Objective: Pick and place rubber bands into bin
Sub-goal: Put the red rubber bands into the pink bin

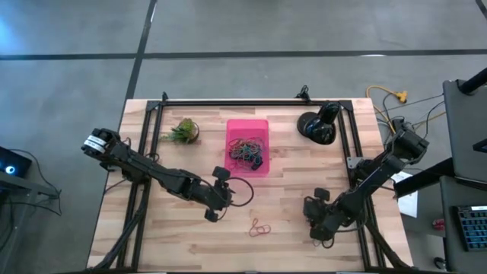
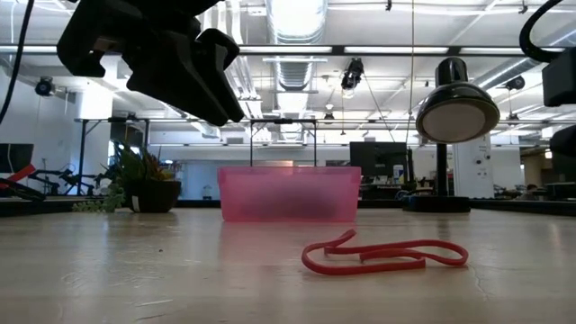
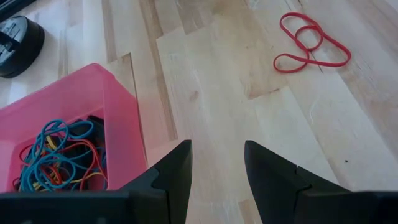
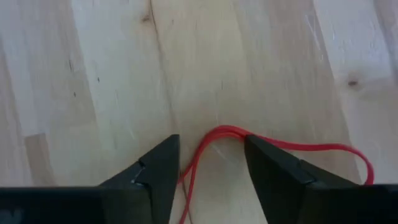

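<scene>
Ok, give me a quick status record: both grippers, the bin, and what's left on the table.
left gripper: open, empty, raised beside the bin
right gripper: open, low over the table, holding nothing
bin: pink, upright, mid-table
rubber bands in bin: tangled pile, mixed colours
loose red band: flat on the wood, outside the bin, running between the right gripper's fingers
remaining: the red band and another in front of the bin

A tangle of coloured rubber bands [image 1: 246,151] is held in the pink translucent rectangular bin [image 1: 248,125]; two red rubber bands are laid flat on the worktop.
</scene>
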